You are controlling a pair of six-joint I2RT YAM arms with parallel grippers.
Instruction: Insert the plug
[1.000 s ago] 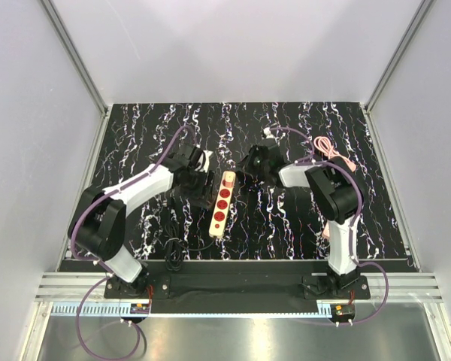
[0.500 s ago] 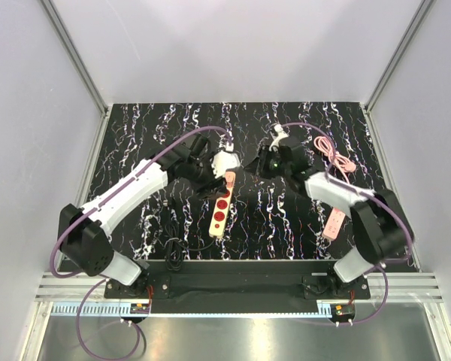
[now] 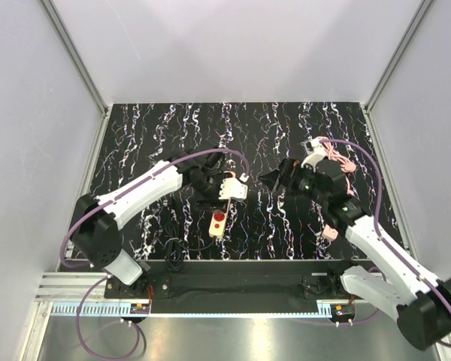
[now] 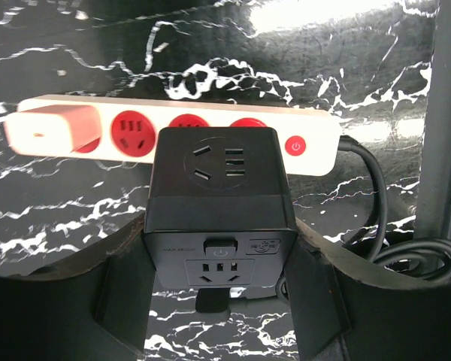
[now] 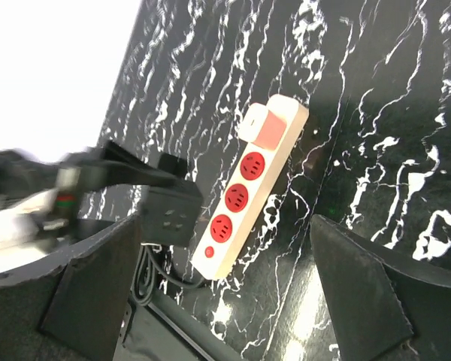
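The left gripper (image 4: 222, 289) has its fingers clamped on the sides of the plug (image 4: 219, 188). It holds the plug just over the power strip (image 4: 316, 143) by the middle red sockets, likely to line up the prongs before pushing down; not seated yet. The right gripper (image 5: 233, 286) hangs off to the right, fingers wide apart on nothing, probably to leave room over the strip. Versus a second ago: the left arm has carried the plug from beside the strip to over it, the right gripper, then closed at the strip's far end, has let go and pulled back, and the strip looks unmoved.
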